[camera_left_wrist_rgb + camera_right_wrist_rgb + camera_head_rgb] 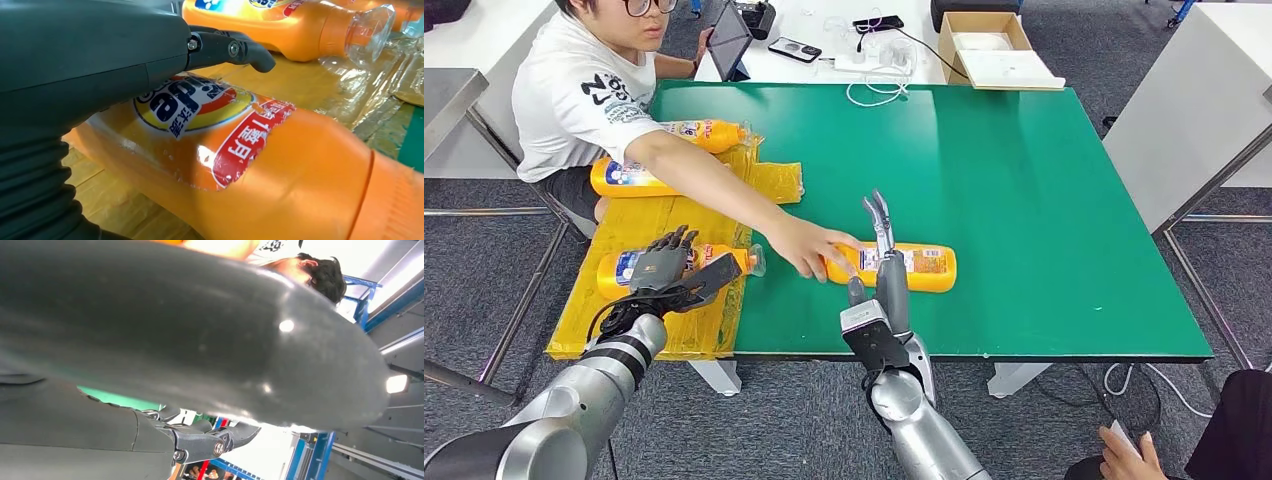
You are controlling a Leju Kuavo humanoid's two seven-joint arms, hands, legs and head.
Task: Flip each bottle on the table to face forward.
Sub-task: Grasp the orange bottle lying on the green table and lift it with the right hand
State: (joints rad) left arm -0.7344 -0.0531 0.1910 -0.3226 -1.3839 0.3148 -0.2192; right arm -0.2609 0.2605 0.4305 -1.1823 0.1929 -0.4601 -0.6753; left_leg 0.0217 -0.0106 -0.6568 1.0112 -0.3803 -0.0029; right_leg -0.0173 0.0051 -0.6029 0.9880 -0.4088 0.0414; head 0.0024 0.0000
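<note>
An orange bottle (929,268) lies on its side on the green table (1044,180), cap end toward the left. A person's hand (809,250) presses on its cap end. My right hand (886,280) is raised in front of this bottle with fingers stretched straight past it and the thumb on the near side; the right wrist view shows this hand (175,340) close up. Another orange bottle (619,270) lies on a yellow plastic sheet (654,215) at the table's left. My left hand (669,268) hovers just over it, fingers open; its label (200,107) faces up beneath the hand (90,60).
Two more orange bottles (629,178) (709,132) lie farther back on the sheet by the seated person (574,90). A cardboard box (984,40), a tablet (729,40) and cables sit on a white table behind. Another person's hand (1129,455) is at lower right.
</note>
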